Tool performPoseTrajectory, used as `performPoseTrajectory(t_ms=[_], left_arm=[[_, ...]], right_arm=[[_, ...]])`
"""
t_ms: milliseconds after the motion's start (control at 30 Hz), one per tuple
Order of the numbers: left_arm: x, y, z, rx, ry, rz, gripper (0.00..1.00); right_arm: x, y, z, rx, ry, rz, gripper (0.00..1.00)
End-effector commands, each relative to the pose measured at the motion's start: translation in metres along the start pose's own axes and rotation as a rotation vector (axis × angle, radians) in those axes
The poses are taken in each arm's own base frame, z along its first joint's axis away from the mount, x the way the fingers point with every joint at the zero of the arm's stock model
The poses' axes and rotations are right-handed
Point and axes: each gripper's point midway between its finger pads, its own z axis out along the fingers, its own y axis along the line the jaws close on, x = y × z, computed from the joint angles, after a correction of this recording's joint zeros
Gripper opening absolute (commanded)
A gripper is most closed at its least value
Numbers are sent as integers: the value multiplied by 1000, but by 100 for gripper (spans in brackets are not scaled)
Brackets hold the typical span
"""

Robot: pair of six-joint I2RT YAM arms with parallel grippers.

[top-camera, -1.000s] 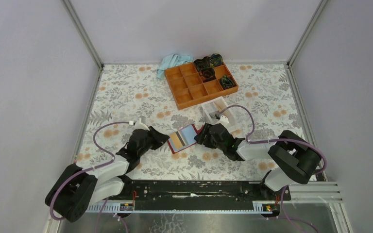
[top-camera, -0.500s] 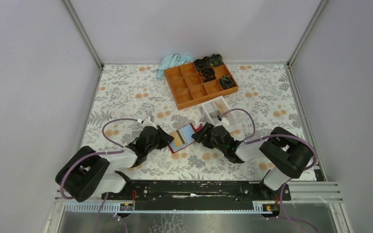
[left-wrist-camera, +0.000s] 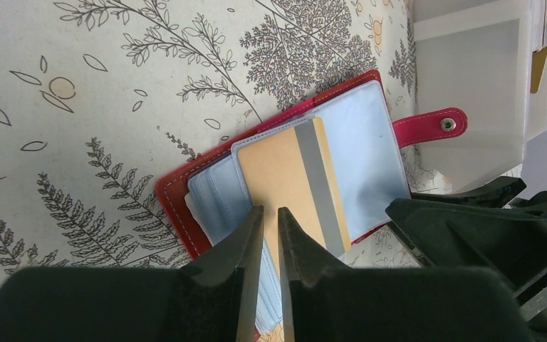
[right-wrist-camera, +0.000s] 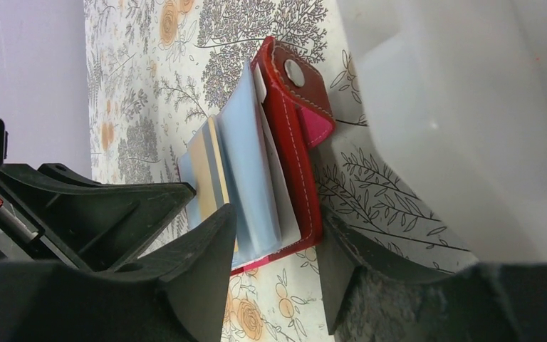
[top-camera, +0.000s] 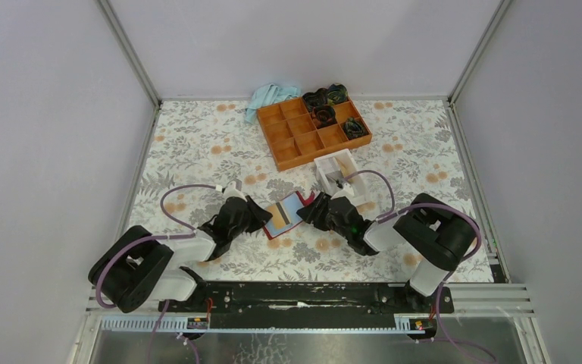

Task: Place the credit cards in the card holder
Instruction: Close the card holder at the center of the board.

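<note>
**Inspector A:** How far along do we find the job?

**Inspector B:** Part done, in our judgement. Taking items by size: the surface (top-camera: 197, 144) carries an orange tray (top-camera: 288, 144) at its far side, which is no part of this job. Nearer stands a clear box (left-wrist-camera: 470, 85) with what look like more cards (left-wrist-camera: 539, 57) upright at its wall. We judge those remain to be loaded. The holder (left-wrist-camera: 367, 167) lies open mid-surface between the arms, with one tan card (left-wrist-camera: 285, 178) on its clear sleeves. How deep the card is seated we cannot tell.

**Inspector A:** And the tools?

**Inspector B:** The left tool (left-wrist-camera: 271, 211) is nearly closed, showing a narrow slit, with its tips over the card's near end. Whether it grips or merely pushes, we cannot tell. The right tool (right-wrist-camera: 274, 235) stands wide, a finger either side of the holder's end, contact unconfirmed.

**Inspector A:** Edges and room?

**Inspector B:** The holder sits well apart from the surface's borders. The box is just beside its snap tab (left-wrist-camera: 447, 124), perhaps touching. The tools crowd two sides. Bare surface shows toward the far left.
</note>
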Motion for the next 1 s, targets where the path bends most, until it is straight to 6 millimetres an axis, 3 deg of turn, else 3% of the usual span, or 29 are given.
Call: performPoseTrajectory(t_ms=[0,200,400,533,700,833,967], left_arm=[[14,26,-2,-96,41,33,21],[6,29,-11,-124,4,30,22],[-11,31,-31,-134,-83,0,26],[-12,33,-40,-138,-93,0,26],[0,43,-41,-149,-55,-12,24],[7,47,-42,-145,-40,-19,15],[14,45,-39,-117,-19,-32,15]], right_arm=[[10,-28,4,95,35,-66,49],[3,-33,3,136,15,-121,23],[-3,-31,2,145,2,-171,11],[-8,-26,1,136,-12,-177,9],[-15,-15,-2,117,-30,-169,9],[-16,-10,-3,109,-26,-150,7],[-14,-4,-3,93,-12,-134,5]])
